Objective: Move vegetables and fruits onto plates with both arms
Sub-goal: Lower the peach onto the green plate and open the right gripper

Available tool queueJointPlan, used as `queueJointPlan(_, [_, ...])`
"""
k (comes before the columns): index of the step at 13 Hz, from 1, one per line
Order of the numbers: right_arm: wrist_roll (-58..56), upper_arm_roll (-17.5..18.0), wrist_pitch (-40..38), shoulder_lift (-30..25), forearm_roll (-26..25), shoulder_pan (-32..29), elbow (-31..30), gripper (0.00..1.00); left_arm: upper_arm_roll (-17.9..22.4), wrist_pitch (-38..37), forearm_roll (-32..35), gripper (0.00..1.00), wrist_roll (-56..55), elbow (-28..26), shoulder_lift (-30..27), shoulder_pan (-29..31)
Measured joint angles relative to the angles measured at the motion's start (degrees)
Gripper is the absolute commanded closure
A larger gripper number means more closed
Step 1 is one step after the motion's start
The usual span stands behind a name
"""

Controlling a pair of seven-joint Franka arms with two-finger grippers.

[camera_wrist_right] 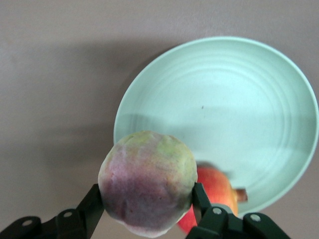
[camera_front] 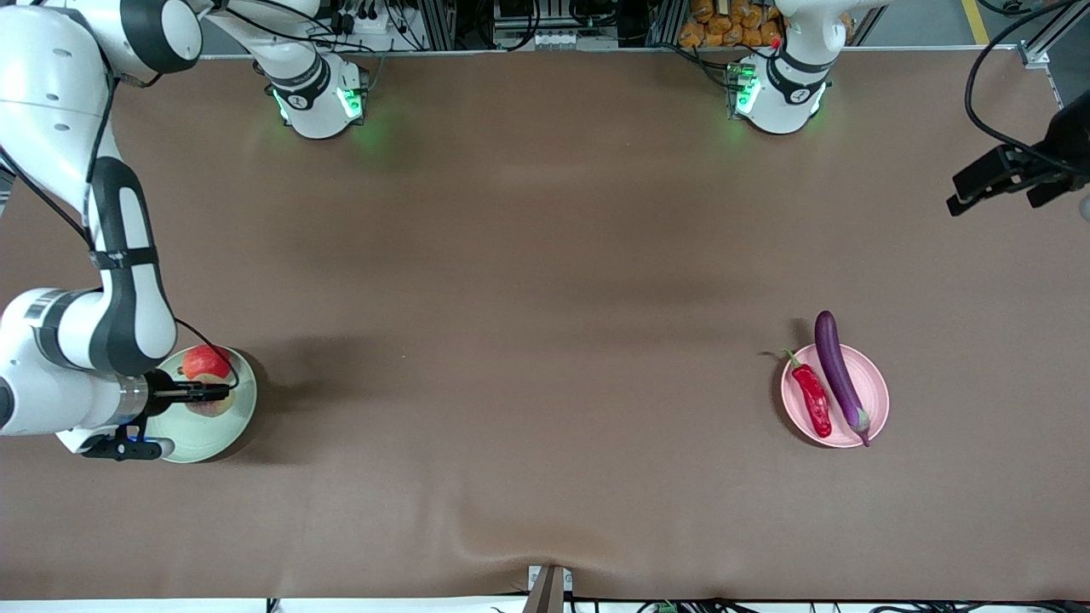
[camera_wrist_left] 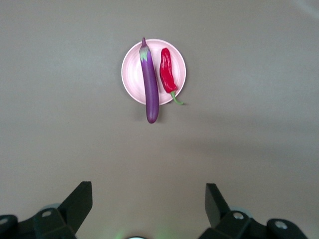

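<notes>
A round matte pale green plate (camera_wrist_right: 259, 99) shows faint concentric rings. The round peach-like fruit (camera_wrist_right: 148, 181) is mottled pinkish-purple and yellow-green; the round apple-like fruit (camera_wrist_right: 215, 188) is red. A round pale pink plate (camera_wrist_left: 132, 74) carries a glossy purple eggplant (camera_wrist_left: 149, 82) and a bright red chili pepper (camera_wrist_left: 167, 72) with a green stem.

From my station the bench (camera_front: 545, 340) looks covered in a matt brown cloth-like sheet, faintly rippled near the front camera. The pink plate (camera_wrist_left: 130, 74) and green plate (camera_wrist_right: 249, 99) both read as matt, with fine concentric ridges. My eggplant (camera_wrist_left: 150, 82) is smooth and glossy; the chili pepper (camera_wrist_left: 167, 72) is shiny but wrinkled. The peach-like fruit (camera_wrist_right: 148, 181) has a dull, slightly fuzzy-looking skin, while the red fruit (camera_wrist_right: 214, 186) looks smoother. Each claw, left claw (camera_wrist_left: 148, 209) and right claw (camera_wrist_right: 148, 211), looks like matt black plastic.
</notes>
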Motion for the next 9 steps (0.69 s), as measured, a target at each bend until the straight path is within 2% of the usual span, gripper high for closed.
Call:
queueJointPlan(2, [-1.57,0.00,2.27,1.79,0.00,-0.55,-0.02,0.55,1.16,-0.03,-0.01,0.00,-0.57,-2.35,-1.97,-2.01])
queueJointPlan(3, [-2.09,0.00,2.58,2.20,0.00,-0.72,-0.01,0.01,2.92,-0.08,-0.01,0.00,-0.96,-2.86,-2.73,-3.83])
queueJointPlan(5, [-2.36,0.38,2.58,2.22,0.00,-0.71,0.36,0.00,8.79,-0.27,-0.01,0.00,-0.95,-3.26,-3.46,-7.87])
queueJointPlan(6, [-2.40,0.70,2.21,2.12,0.00,-0.69,0.74,0.00,10.49,-0.78,-0.02,0.00,-0.95,-3.33,-3.50,-8.68])
queueJointPlan(9, [-2.44,1.45,-1.77,1.11,0.00,-0.41,3.30,0.00,11.10,-2.21,-0.05,0.00,-1.02,-3.36,-3.63,-8.90])
